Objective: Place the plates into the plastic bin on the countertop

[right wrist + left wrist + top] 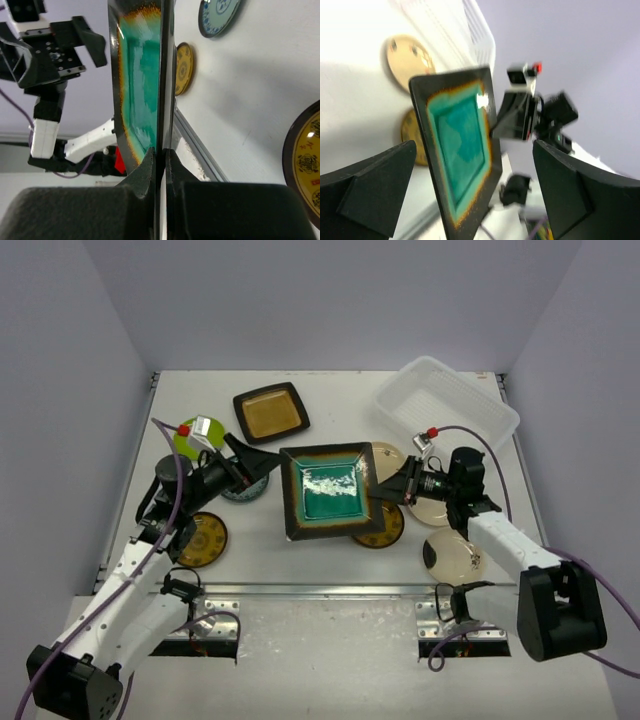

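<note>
My right gripper (pixel 381 490) is shut on the right rim of the teal square plate (pixel 328 490) and holds it above the countertop (pixel 200 390). In the right wrist view the jaws pinch the plate's edge (pixel 161 155), with the teal face (pixel 140 75) to the left. My left gripper (pixel 268 460) is open and empty just left of that plate. In the left wrist view the plate (pixel 460 145) stands ahead between the spread fingers (pixel 375 185). The amber square plate (pixel 271 411) lies at the back. The plastic bin (pixel 445 405) stands empty at the back right.
Small round plates lie about: lime green (pixel 188 438) and blue-patterned (pixel 245 487) by my left arm, yellow-brown (pixel 203 538) at the front left and another (pixel 387 526) under the teal plate, and cream ones (pixel 390 455), (pixel 432 508), (pixel 455 555) by my right arm.
</note>
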Robot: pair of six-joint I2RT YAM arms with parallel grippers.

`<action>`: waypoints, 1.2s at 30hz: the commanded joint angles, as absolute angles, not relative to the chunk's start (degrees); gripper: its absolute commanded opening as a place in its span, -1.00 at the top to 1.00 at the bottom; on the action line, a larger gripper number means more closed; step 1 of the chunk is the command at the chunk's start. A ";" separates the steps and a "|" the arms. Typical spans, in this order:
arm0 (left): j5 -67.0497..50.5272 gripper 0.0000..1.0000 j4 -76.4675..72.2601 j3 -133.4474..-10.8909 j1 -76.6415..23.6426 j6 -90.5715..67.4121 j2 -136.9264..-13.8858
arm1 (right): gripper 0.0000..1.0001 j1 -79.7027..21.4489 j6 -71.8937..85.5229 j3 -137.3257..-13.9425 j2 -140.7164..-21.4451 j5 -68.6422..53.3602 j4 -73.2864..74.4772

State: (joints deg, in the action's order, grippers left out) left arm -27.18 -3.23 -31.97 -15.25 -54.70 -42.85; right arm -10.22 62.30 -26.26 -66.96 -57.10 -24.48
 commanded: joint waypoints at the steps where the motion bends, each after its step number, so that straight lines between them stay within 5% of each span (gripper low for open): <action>1: -7.88 -1.00 13.54 -42.88 -15.21 -44.92 -42.54 | 1.00 -5.86 68.07 -29.06 -63.98 -58.38 -31.18; 7: 11.62 -1.00 26.62 -51.24 -15.21 -38.47 -38.38 | 1.00 5.88 71.67 -31.72 -65.33 -55.20 -27.26; 12: 6.22 -1.00 27.39 -48.72 -15.21 -32.42 -37.79 | 1.00 14.19 68.39 -40.74 -68.30 -46.07 -18.11; 22: -3.79 -1.00 24.63 -40.60 -15.21 -25.43 -35.33 | 1.00 15.21 64.74 -53.07 -77.75 -23.50 -11.65; 36: -10.69 -1.00 22.65 -39.23 -15.21 -24.26 -35.77 | 1.00 15.21 56.61 -62.84 -88.94 -16.38 -10.16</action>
State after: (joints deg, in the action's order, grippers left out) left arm -8.33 25.85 -39.36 -15.25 -25.50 -36.27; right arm 15.59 58.18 -57.53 -89.78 -16.51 0.08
